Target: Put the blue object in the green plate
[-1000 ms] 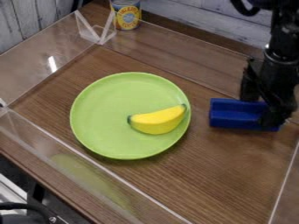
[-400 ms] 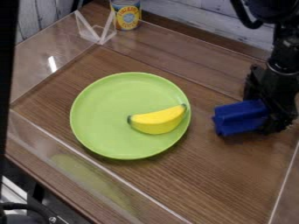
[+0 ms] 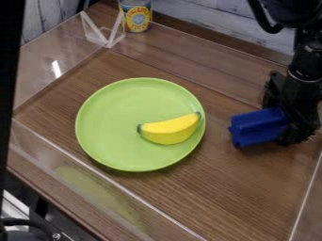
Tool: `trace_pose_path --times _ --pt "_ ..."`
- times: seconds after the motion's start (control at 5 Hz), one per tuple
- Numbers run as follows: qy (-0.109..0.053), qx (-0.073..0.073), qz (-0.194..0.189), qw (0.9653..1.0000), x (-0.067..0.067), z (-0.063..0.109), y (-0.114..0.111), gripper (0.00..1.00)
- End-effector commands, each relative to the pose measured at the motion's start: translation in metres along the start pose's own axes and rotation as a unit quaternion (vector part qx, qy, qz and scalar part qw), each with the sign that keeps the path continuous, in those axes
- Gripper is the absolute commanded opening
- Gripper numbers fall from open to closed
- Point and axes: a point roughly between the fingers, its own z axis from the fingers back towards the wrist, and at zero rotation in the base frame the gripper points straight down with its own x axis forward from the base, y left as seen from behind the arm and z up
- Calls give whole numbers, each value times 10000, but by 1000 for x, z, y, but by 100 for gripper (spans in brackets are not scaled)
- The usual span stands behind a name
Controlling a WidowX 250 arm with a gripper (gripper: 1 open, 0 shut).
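Observation:
The blue object (image 3: 259,127) is a deep-blue block at the right of the wooden table, tilted, its right end raised between the fingers of my black gripper (image 3: 293,120). The gripper comes down from the upper right and is shut on the block's right end. The green plate (image 3: 107,127) lies left of the block, apart from it. A yellow banana (image 3: 171,128) lies on the plate's right part.
A clear plastic wall (image 3: 38,151) rims the table on the left and front. A yellow can (image 3: 136,15) and a clear stand (image 3: 104,30) sit at the back left. Bare wood (image 3: 214,198) lies in front of the block.
The block has been lifted at its right end and now tilts; a second ago it lay flat. The gripper has moved slightly toward the front with it. The last half second shows no further movement.

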Motion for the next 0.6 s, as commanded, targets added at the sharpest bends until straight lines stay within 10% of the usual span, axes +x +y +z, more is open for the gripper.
trace_pose_path --times 0.0,0.4 --pt "-187 108 -25 9998 9 13 5 0" --pt "-166 143 -34 9998 10 18 8 0"
